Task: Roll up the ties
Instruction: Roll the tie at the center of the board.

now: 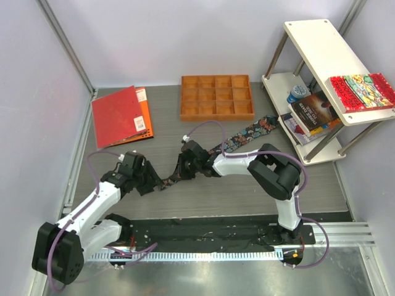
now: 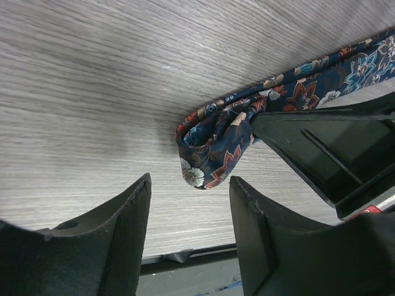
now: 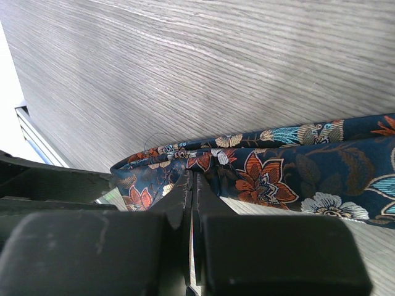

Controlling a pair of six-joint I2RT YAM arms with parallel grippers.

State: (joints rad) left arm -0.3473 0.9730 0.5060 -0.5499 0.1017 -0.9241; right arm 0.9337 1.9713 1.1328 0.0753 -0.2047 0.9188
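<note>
The tie [image 1: 247,134], navy with orange, red and teal flowers, runs diagonally across the grey table from the shelf toward the left arm. Its near end is folded into a small loop [image 2: 213,148]. My right gripper [image 3: 192,179] is shut on the tie at this fold, fingertips pressed together in the fabric [image 3: 278,166]; from above it sits at the table's middle [image 1: 184,168]. My left gripper [image 2: 190,197] is open, its fingers [image 2: 123,234] just short of the loop's tip, nothing between them. Seen from above, my left gripper [image 1: 148,180] lies left of the fold.
An orange wooden compartment tray [image 1: 216,97] stands at the back. A red folder [image 1: 120,116] lies at the back left. A white shelf unit [image 1: 321,49] with books [image 1: 315,114] and a red patterned book [image 1: 361,91] stands at the right. A black strip [image 1: 203,231] lines the near edge.
</note>
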